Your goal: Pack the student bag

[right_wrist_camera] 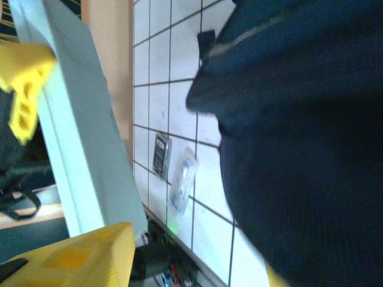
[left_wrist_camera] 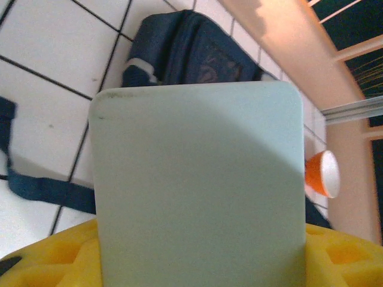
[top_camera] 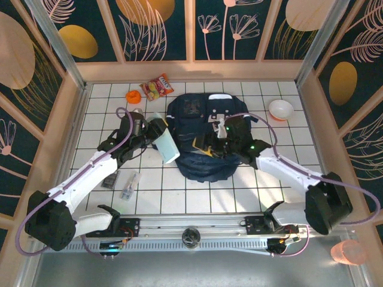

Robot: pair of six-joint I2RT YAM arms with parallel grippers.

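- One student bag (top_camera: 200,167), dark navy fabric with thin light stripes, lies flat mid-table on the white tiles (top_camera: 179,197).
- Left gripper (top_camera: 159,129) clamps a pale green slab (left_wrist_camera: 197,179) at the bag's left edge.
- Right gripper (top_camera: 210,145) sits over the bag's middle, yellow fingers apart.

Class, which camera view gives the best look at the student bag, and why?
The top external view: the student bag shows its full outline, front pocket included. The left wrist view catches one end behind a pale green slab; the right wrist view, close-up dark fabric.
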